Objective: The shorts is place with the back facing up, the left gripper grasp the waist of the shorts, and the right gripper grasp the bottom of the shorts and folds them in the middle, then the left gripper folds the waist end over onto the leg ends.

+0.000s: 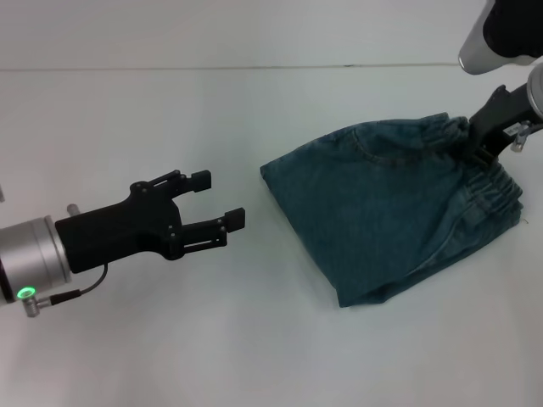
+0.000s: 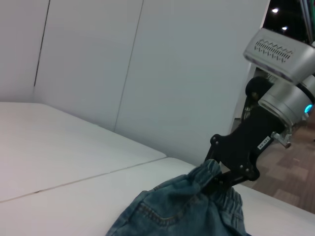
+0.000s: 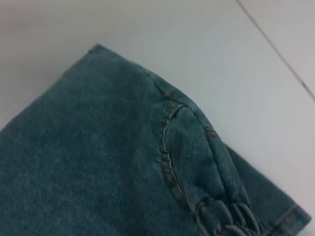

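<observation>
The blue denim shorts (image 1: pixel 382 216) lie folded on the white table, right of centre, with the gathered elastic waist (image 1: pixel 492 182) toward the right edge. My right gripper (image 1: pixel 477 146) is at the far upper corner of the shorts, shut on the waist end. The left wrist view shows the same pinch, the right gripper (image 2: pixel 222 178) closed on the bunched waistband of the shorts (image 2: pixel 182 209). My left gripper (image 1: pixel 222 198) hovers open and empty over bare table, well left of the shorts. The right wrist view shows the shorts (image 3: pixel 123 162) with a curved pocket seam (image 3: pixel 167 147), and white table.
The white table (image 1: pixel 254 356) has a seam line (image 1: pixel 212 68) running across the far side. A pale wall (image 2: pixel 147 64) stands behind the table in the left wrist view. Nothing else lies on the surface.
</observation>
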### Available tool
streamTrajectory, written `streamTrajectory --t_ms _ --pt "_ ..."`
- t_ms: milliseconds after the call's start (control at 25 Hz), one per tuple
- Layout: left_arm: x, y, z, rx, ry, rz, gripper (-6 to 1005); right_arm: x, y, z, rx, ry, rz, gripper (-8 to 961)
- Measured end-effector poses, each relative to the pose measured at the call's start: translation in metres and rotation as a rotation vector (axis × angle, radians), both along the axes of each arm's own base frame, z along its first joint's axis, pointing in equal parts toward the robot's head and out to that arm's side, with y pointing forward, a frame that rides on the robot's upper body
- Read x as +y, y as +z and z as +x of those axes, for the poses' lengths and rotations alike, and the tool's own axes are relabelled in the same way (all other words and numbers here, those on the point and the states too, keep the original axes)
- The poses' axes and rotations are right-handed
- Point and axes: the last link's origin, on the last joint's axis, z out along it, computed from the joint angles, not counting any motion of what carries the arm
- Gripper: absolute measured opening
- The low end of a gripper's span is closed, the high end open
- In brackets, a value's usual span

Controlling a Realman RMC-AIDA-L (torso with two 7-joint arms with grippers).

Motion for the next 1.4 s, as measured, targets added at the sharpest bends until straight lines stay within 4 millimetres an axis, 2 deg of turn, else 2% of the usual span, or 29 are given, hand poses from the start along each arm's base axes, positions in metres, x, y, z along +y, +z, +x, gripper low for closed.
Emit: streamTrajectory --t_ms 160,400,640,800,880,960,1080,1240,1400 --pt "-0.001 0.001 -0.002 0.004 0.006 0.006 874 0.000 0.003 0.003 0.026 -0.014 0.021 111" --pt "-0.001 0.003 -0.005 0.007 0.012 0.025 874 -0.003 0.024 -0.002 0.095 -0.018 0.058 216" --pt "0.002 0.004 -0.008 0.020 0.024 0.043 874 -0.014 0.051 -0.005 0.199 0.011 0.107 515" --pt "0.004 0.005 -0.013 0.035 0.042 0.068 873 -0.025 0.068 -0.005 0.361 0.053 0.136 711" --pt "0.004 0.007 -0.015 0.037 0.049 0.084 873 -0.033 0.073 -0.002 0.459 0.086 0.150 759" --pt "0.003 0.011 -0.020 0.040 0.057 0.118 873 -0.042 0.071 0.004 0.555 0.118 0.154 807" --pt "0.000 0.013 -0.029 0.025 0.068 0.178 873 -0.057 0.057 0.018 0.715 0.142 0.130 878" --pt "-0.003 0.012 -0.040 0.021 0.116 0.210 873 -0.078 0.025 0.043 0.948 0.178 0.098 921" --pt "-0.009 0.012 -0.051 0.060 0.126 0.260 873 -0.096 -0.009 0.068 1.057 0.242 0.131 940"
